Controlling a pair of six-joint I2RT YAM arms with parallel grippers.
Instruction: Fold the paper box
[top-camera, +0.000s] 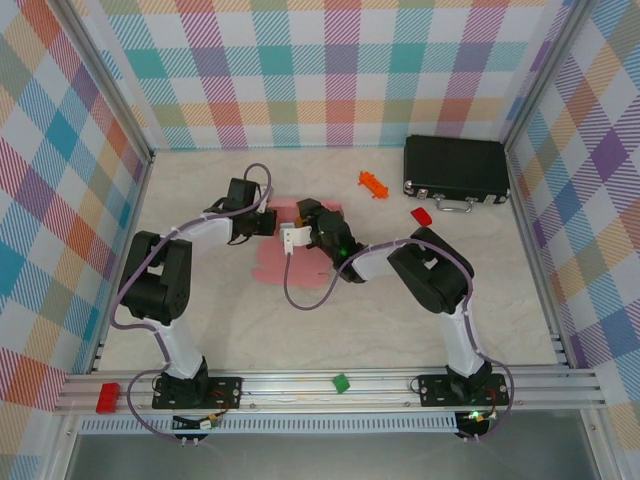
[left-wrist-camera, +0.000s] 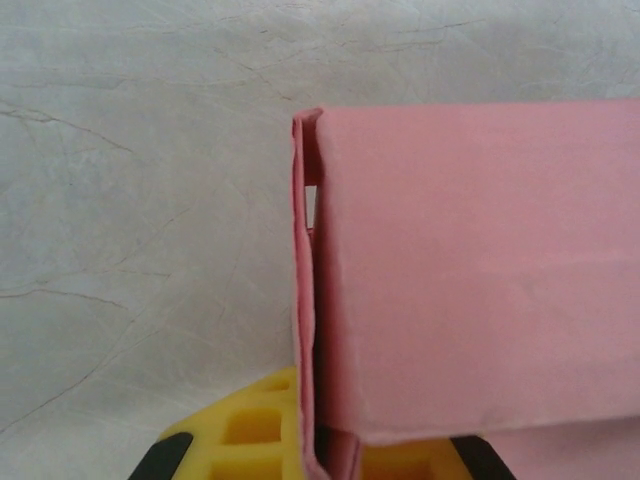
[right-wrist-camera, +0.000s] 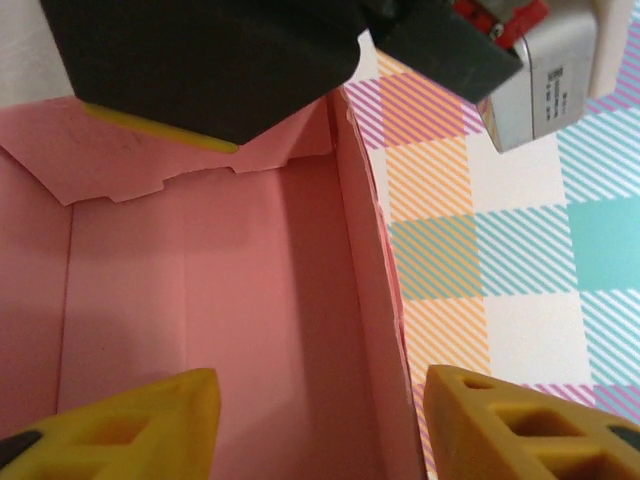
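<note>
Well, the table (top-camera: 330, 340) is a pale cream surface with faint veins, boxed in by walls of pastel plaid. A black hard case (top-camera: 455, 172) sits in the far right corner, with a small orange bit (top-camera: 373, 184) and a red bit (top-camera: 421, 216) near it. At the middle of the table lies the paper box (top-camera: 270, 268), thin matte pink card, half raised: a flat floor, creased walls standing up and a notched flap at one end. Its trough seems to run across the table from one claw to the other, though the arms hide much of it from above. The left gripper (top-camera: 266, 222) is pinched tight on an end wall. The right gripper (right-wrist-camera: 322, 390) is spread, its yellow fingers (right-wrist-camera: 130, 425) one on each side of a side wall.
</note>
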